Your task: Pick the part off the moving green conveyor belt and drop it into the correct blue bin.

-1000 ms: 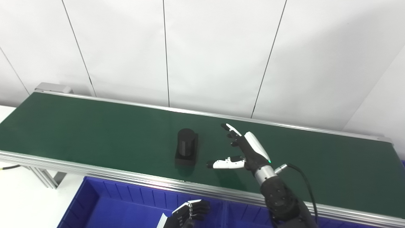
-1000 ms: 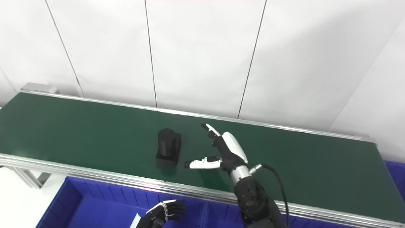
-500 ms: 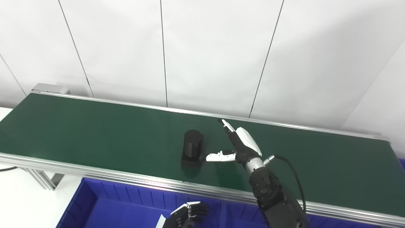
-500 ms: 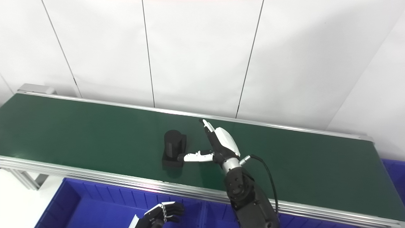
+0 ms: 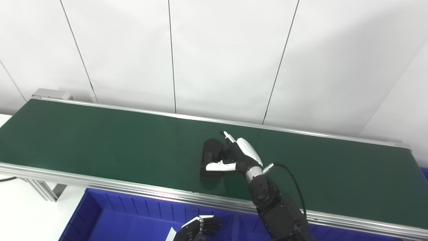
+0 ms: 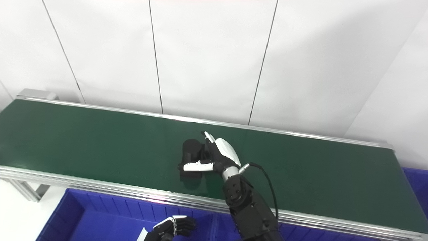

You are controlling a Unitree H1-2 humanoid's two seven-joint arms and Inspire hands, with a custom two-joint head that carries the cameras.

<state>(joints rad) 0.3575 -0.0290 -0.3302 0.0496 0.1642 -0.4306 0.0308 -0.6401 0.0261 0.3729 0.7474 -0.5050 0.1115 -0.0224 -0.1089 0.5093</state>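
Observation:
A black part (image 5: 211,152), a short cylinder on a square base, stands on the green conveyor belt (image 5: 100,140) near its middle. My right hand (image 5: 239,155) is open and set around the part from the right. Its white thumb (image 5: 217,165) lies across the front of the base and its fingers (image 5: 229,137) reach behind the cylinder. The part rests on the belt. My left hand (image 5: 200,227) is low at the bottom edge over the blue bin (image 5: 100,214), fingers loosely extended, holding nothing.
The blue bin runs along the belt's near side, with a divider (image 5: 235,222) between my left hand and my right forearm. A corner of another blue bin (image 6: 418,177) shows at the far right. A silver rail (image 5: 100,182) edges the belt. White wall panels stand behind.
The part has ridden to the right on the belt. My right hand has moved left to it, so thumb and fingers now bracket it. The left hand has stayed put.

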